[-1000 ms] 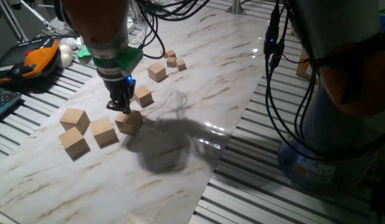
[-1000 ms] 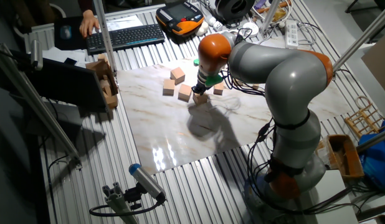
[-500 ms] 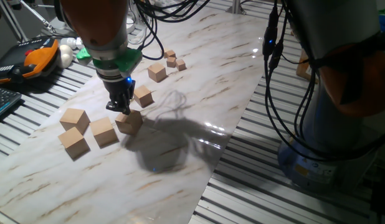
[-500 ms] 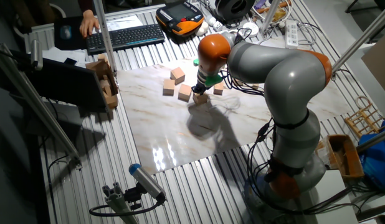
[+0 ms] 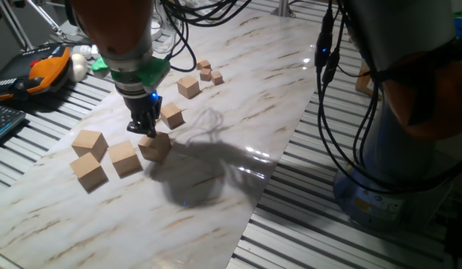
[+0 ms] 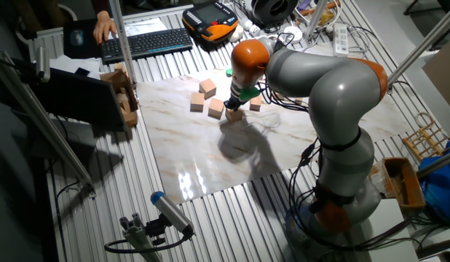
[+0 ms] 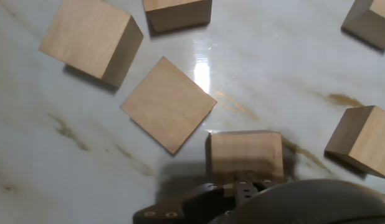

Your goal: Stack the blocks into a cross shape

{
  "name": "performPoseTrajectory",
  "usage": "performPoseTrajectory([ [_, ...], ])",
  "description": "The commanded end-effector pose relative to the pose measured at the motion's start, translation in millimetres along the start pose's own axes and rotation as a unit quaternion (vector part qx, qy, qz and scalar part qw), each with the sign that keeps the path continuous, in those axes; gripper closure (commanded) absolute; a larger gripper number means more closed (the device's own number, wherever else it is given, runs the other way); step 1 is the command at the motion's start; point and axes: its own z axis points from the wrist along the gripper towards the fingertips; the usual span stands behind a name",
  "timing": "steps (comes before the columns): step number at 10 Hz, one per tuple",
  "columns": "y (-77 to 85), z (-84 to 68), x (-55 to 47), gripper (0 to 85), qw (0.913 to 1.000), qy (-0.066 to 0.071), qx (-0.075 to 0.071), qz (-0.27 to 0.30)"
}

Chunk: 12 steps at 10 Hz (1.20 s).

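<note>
Four large tan blocks lie on the marble board. Three sit close together at the left. The fourth block lies just right of them. My gripper hangs straight down at this fourth block's upper left edge, its dark fingers close together and touching it. No finger shows on either side of the block in the hand view. In the other fixed view the gripper stands over the same block.
Two medium cubes lie behind the gripper, with three tiny cubes farther back. An orange pendant and a keyboard sit off the board at the left. Cables hang at the right.
</note>
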Motion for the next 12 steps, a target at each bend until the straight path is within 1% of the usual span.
performPoseTrajectory([
  [1, -0.1, 0.0, 0.0, 85.0, 1.0, 0.005, -0.006, -0.002],
  [2, -0.1, 0.0, 0.0, 85.0, 1.0, 0.005, -0.004, -0.003],
  [4, -0.1, 0.0, 0.0, 85.0, 1.0, -0.007, 0.001, 0.006],
  [5, -0.1, 0.0, 0.0, 85.0, 1.0, -0.006, 0.003, 0.004],
  [6, -0.1, 0.0, 0.0, 85.0, 1.0, -0.003, -0.002, 0.003],
  [8, -0.3, 5.1, -4.9, 85.0, 1.0, -0.005, 0.0, 0.003],
  [10, 1.5, 2.6, -4.8, 85.0, 1.0, -0.008, 0.001, 0.0],
  [11, 2.8, 1.0, -3.8, 34.0, 0.9995, -0.023, 0.0, 0.02],
  [12, 3.8, 1.8, -3.4, 0.0, 0.9991, -0.035, 0.007, 0.025],
])
